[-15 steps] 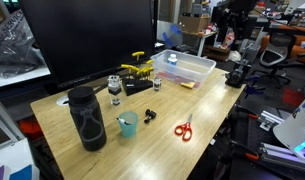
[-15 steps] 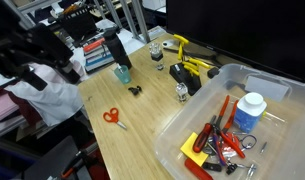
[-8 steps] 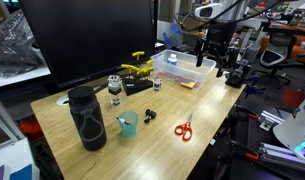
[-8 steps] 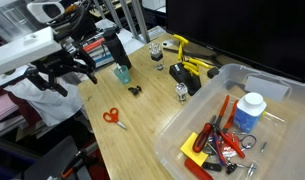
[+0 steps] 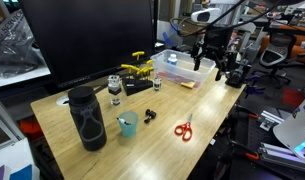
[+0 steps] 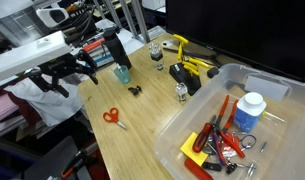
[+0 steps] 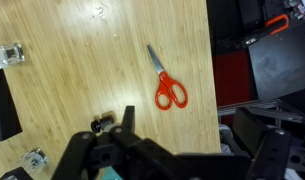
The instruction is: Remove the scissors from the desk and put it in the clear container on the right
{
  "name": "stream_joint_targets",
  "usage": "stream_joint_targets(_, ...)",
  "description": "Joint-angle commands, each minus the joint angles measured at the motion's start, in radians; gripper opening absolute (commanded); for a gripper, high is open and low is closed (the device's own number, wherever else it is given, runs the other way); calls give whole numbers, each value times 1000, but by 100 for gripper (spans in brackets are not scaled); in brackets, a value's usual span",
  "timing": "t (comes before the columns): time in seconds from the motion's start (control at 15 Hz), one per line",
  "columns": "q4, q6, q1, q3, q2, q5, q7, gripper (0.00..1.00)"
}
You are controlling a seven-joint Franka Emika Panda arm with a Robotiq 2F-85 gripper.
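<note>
Far left on the counter (image 5: 162, 150) stands a black bottle (image 5: 88, 120), with a teal cup (image 5: 128, 125) just beside it. Moving along, here are the scissors (image 5: 183, 128), lying flat on bare wood near the front edge. Red handles, blades shut, nothing touching them. Further right, the clear container (image 5: 197, 72) sits at the far corner, well apart from the scissors. Rightmost, the end effector (image 5: 214, 66) hangs in the air near the counter's edge, fingers spread apart, gripping nothing. The wrist view looks down on the scissors, their blades pointing up and left.
</note>
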Motion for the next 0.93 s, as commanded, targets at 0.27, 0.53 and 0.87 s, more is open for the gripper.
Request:
stream_joint_targets(0.27, -60, 185, -27, 59, 106, 26, -88, 100)
stream_joint_targets(0.53, -99, 394, -9, 88, 229, 56, -154, 100)
stream_joint_targets(0.87, -103, 450, -38, 150, 305, 65, -138, 100)
